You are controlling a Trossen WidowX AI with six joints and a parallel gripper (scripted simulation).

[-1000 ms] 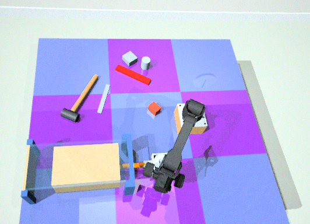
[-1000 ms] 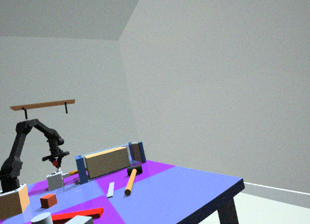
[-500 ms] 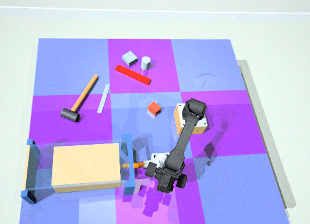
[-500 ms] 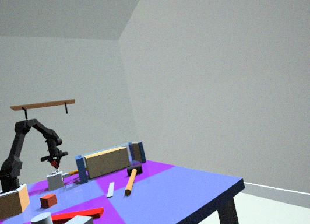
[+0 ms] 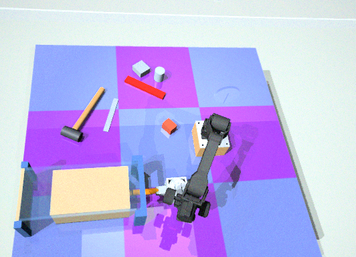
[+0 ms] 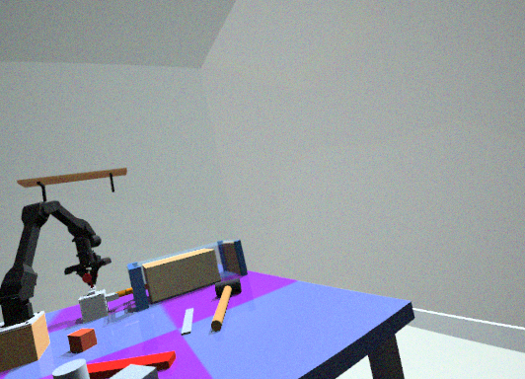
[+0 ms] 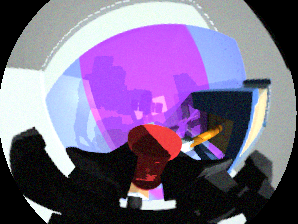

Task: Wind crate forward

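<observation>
My gripper (image 5: 187,203) (image 6: 88,278) (image 7: 150,134) is shut on the red knob of the winch handle (image 6: 88,279) (image 7: 160,140), just above the winch. The grey winch (image 6: 94,307) stands in front of the rack mouth; in the top view the arm partly covers it. The tan crate (image 5: 90,193) (image 6: 183,276) sits flat in the clear-panelled cubby. An orange strap (image 5: 152,191) (image 6: 124,292) (image 7: 206,136) runs from it through the blue frame (image 5: 138,207) (image 6: 138,287) to the winch. In the top view a narrow gap shows between crate front and frame. The handle's key is hidden.
A mallet (image 5: 88,110) (image 6: 223,305), a pale flat bar (image 5: 111,114) (image 6: 187,321) and a red bar (image 5: 144,87) (image 6: 133,363) lie behind the rack. A red block (image 5: 168,126) (image 6: 82,340), a grey block (image 5: 140,68) and a grey cylinder (image 5: 159,74) also stand there.
</observation>
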